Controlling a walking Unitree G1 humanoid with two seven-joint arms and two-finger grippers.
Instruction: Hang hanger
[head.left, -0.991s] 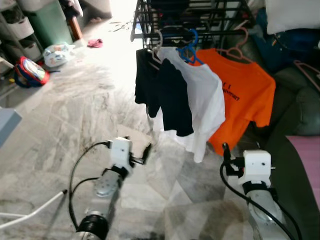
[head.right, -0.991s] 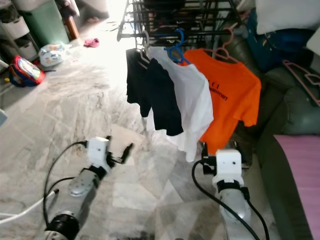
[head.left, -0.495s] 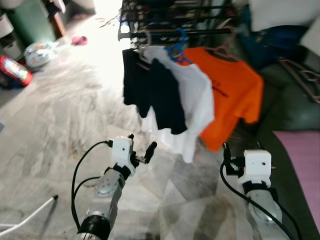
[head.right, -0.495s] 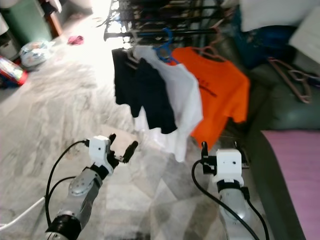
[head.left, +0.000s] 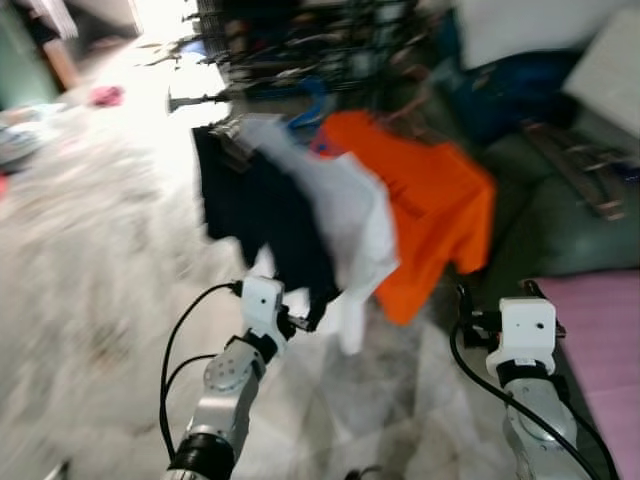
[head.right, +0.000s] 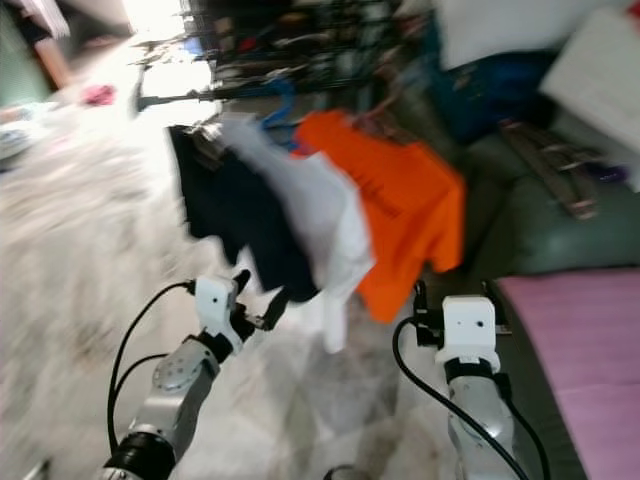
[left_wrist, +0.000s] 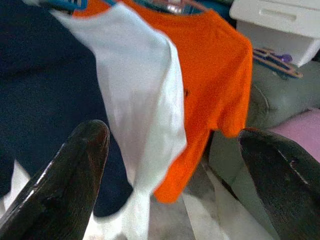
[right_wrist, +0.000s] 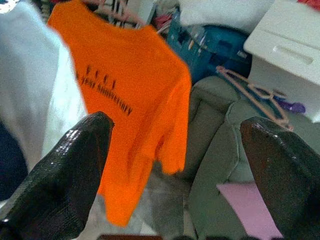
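Head views, blurred: a dark rack (head.left: 300, 40) carries three garments in a row on hangers — a pair of navy shorts (head.left: 255, 215), a white shirt (head.left: 345, 215) on a blue hanger (head.right: 280, 105), and an orange shirt (head.left: 430, 215). A grey-green sofa (head.left: 555, 215) stands at the right with a pink hanger (head.right: 555, 165) lying on its top and a purple cushion (head.right: 570, 350) on its seat. The floor (head.left: 90, 260) is pale marble. The left gripper (head.left: 303, 318) is raised just below the hem of the navy shorts; the right gripper (head.left: 495, 305) is raised beside the sofa, below the orange shirt.

Left wrist view: the two black fingers (left_wrist: 75, 180) stand spread wide, nothing between them; beyond them hang the navy shorts and the white and orange shirts.

Right wrist view: the fingers (right_wrist: 60, 175) stand wide apart and empty. Ahead lie the orange shirt with dark lettering, the sofa back, the pink hanger — resting on the sofa beside a white box (right_wrist: 290, 37).
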